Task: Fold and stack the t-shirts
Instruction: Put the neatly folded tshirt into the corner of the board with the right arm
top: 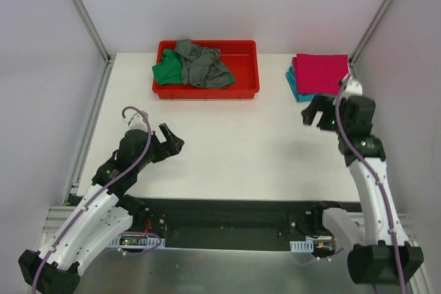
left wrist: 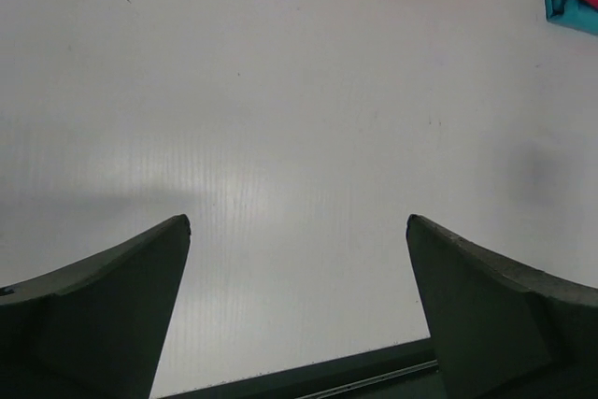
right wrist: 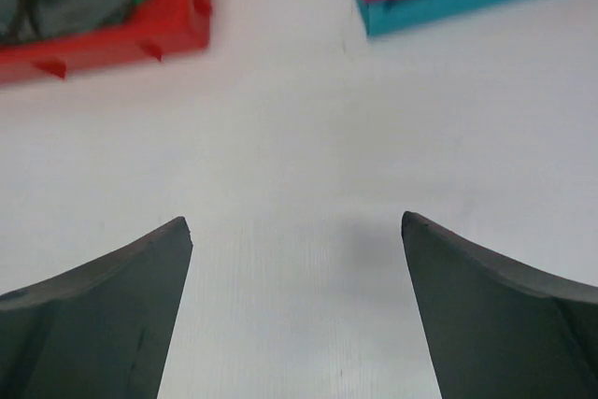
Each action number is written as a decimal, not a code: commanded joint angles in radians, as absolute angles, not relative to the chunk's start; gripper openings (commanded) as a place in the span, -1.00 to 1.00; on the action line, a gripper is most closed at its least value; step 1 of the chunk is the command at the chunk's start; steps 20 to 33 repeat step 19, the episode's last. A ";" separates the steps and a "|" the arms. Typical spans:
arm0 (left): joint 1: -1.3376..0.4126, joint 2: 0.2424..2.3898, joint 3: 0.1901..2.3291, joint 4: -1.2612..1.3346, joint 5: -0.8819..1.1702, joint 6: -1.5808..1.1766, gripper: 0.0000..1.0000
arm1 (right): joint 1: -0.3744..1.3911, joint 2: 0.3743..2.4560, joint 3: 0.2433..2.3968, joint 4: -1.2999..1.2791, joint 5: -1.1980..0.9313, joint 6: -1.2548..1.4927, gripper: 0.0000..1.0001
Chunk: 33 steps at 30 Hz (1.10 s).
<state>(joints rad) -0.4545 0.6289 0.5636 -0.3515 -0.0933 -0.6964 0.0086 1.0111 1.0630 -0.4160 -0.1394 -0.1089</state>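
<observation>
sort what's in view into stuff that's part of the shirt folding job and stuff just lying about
Job: magenta t-shirt folded on teal t-shirt; green t-shirt and grey t-shirt crumpled in the red tray.
Lying about: red tray; white table.

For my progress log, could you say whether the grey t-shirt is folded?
Unfolded: the grey t-shirt lies crumpled in the red tray.

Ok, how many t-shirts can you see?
4: magenta-pink t-shirt folded on the teal t-shirt far right; green t-shirt and grey t-shirt crumpled in the red tray. Others may be hidden beneath.
</observation>
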 commanded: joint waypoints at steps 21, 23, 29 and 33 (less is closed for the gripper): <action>-0.454 0.466 0.448 -0.413 -0.025 -0.724 0.98 | 0.025 0.480 0.362 -0.311 -0.104 0.087 0.92; -0.454 0.466 0.448 -0.413 -0.025 -0.724 0.98 | 0.025 0.480 0.362 -0.311 -0.104 0.087 0.92; -0.454 0.466 0.448 -0.413 -0.025 -0.724 0.98 | 0.025 0.480 0.362 -0.311 -0.104 0.087 0.92; -0.454 0.466 0.448 -0.413 -0.025 -0.724 0.98 | 0.025 0.480 0.362 -0.311 -0.104 0.087 0.92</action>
